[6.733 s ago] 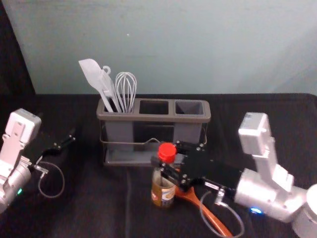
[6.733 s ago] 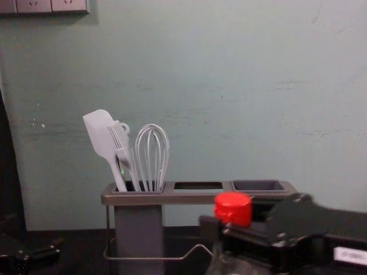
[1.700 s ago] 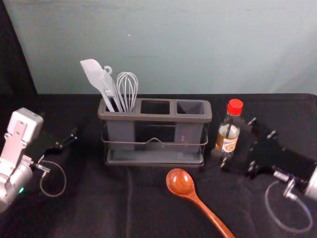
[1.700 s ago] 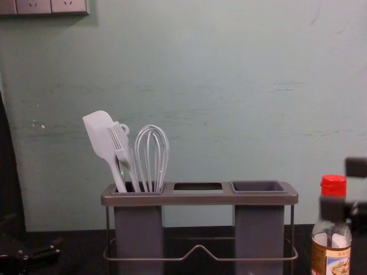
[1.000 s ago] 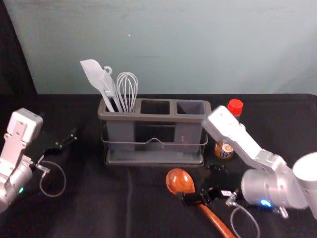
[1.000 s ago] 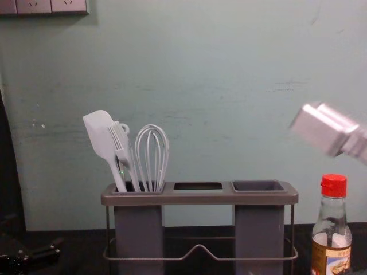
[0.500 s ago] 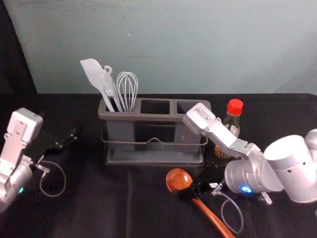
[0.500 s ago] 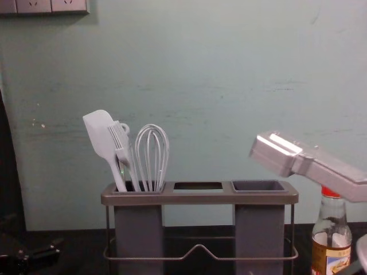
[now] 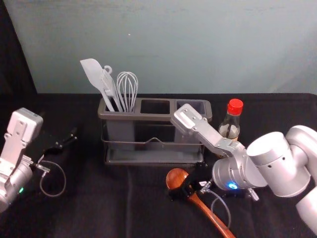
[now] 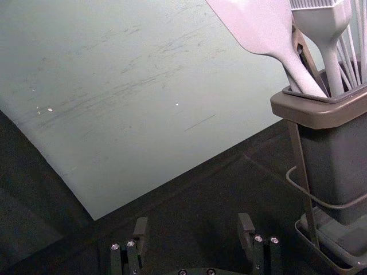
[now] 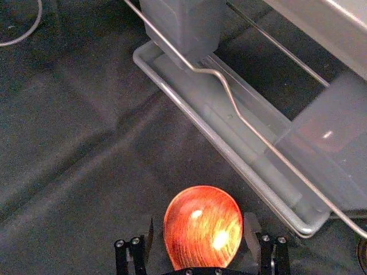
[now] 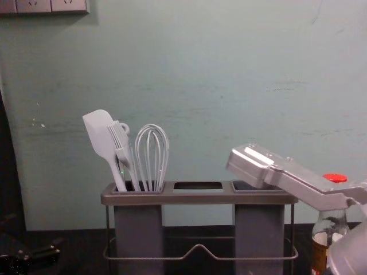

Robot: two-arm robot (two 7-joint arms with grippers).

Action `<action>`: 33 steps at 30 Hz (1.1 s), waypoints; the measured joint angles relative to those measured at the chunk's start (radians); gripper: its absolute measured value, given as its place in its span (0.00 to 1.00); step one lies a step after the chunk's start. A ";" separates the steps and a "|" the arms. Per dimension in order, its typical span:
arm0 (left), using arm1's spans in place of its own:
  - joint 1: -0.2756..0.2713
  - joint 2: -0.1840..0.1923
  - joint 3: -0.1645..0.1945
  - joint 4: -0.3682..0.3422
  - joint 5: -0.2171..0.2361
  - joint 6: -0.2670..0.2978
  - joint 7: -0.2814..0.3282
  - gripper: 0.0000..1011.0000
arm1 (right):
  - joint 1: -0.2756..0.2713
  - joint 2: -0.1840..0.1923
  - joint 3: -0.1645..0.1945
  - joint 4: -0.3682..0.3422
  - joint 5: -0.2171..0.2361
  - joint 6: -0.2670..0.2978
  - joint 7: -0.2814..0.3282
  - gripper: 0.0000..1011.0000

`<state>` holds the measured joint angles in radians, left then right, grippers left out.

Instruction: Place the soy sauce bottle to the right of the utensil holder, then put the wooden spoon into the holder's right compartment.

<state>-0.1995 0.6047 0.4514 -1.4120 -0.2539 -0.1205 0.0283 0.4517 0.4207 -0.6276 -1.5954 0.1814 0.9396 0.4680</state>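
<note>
Reading the layout as a clock centred on the utensil holder (image 9: 155,117), with twelve at the wall (image 9: 198,44), the wooden spoon (image 9: 212,216) comes nearest me, its handle pointing out towards half past four, its bowl nearer the holder. My right gripper (image 11: 199,220) is low at five o'clock, over the spoon where bowl meets handle, its jaws well apart and straddling the wood, with a gap visible on one side; whether the other side brushes it, I can't quite make out. I take that spot as chosen because the narrow neck should give a firmer pinch than the round bowl. Closing, lifting and turning the spoon upright would come next. My left gripper (image 10: 194,220) waits at nine o'clock, spread wide and empty, since one arm seems enough here. The soy sauce bottle (image 9: 231,119) stands upright at three o'clock, just beside the holder, so that half looks done. At two is the right compartment (image 9: 199,105), partly behind my forearm; the white utensils (image 9: 92,74) occupy the left one, towards ten, leaving the right for the spoon.
</note>
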 joint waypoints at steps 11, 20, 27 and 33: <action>0.000 0.000 0.000 0.000 0.000 0.000 0.000 1.00 | 0.019 -0.042 -0.029 0.037 -0.053 0.005 -0.011 0.99; 0.000 0.000 0.000 0.000 0.000 0.000 0.000 1.00 | 0.015 -0.063 -0.024 0.050 -0.082 0.005 -0.024 0.99; 0.000 0.000 0.000 0.000 0.000 0.000 0.000 1.00 | 0.002 -0.063 -0.012 0.044 -0.101 0.001 -0.030 1.00; 0.000 0.000 0.000 0.000 0.000 0.000 0.000 1.00 | -0.005 -0.064 0.000 0.044 -0.113 -0.004 -0.030 1.00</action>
<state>-0.1995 0.6047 0.4514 -1.4120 -0.2539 -0.1205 0.0283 0.4464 0.3569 -0.6275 -1.5516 0.0686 0.9360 0.4384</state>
